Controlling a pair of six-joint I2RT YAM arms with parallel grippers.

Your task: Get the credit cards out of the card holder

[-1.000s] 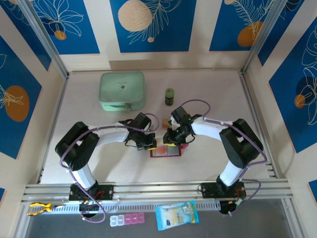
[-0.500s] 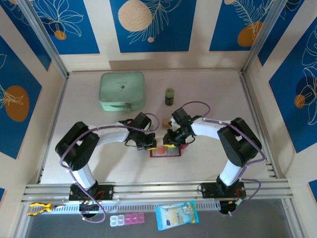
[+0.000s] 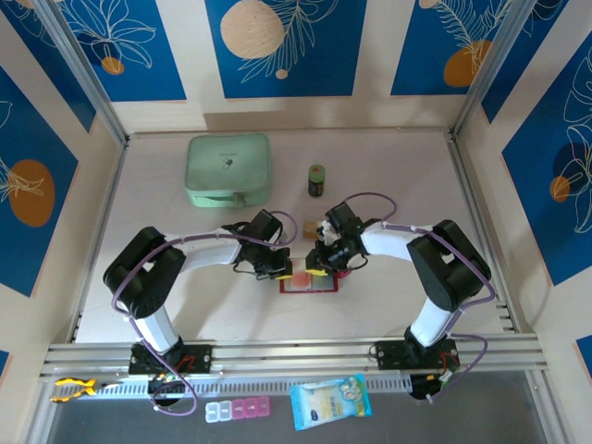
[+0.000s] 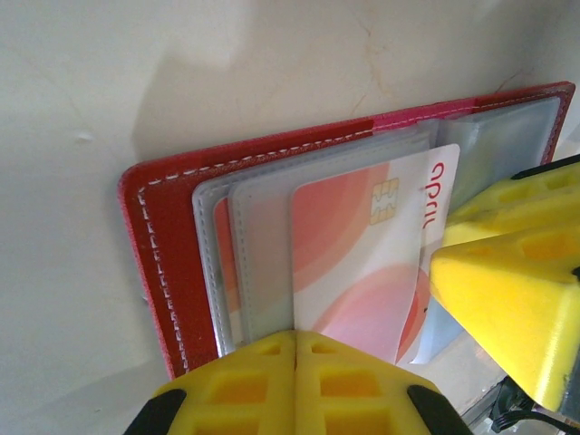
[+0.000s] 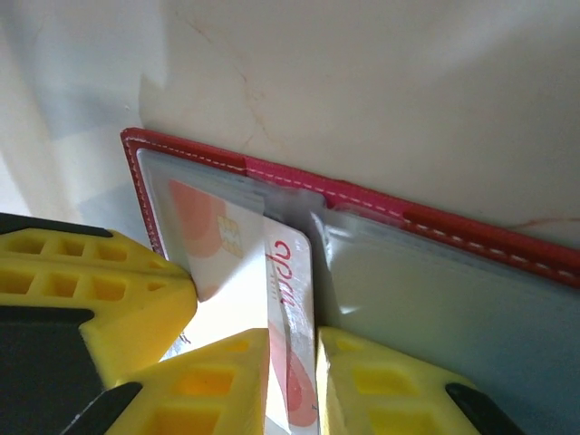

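Right wrist view: the right gripper [image 5: 292,349] is closing on a peach credit card [image 5: 288,272] partly drawn from the open red card holder [image 5: 362,198], lying near-centre. The closed left gripper [image 4: 294,344] pins it. No card is fully out.

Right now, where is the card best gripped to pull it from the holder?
Grip the card by its lettered edge, which stands clear of the sleeves toward the holder's middle. Come from that side, jaws flat on both faces, as the right gripper does.
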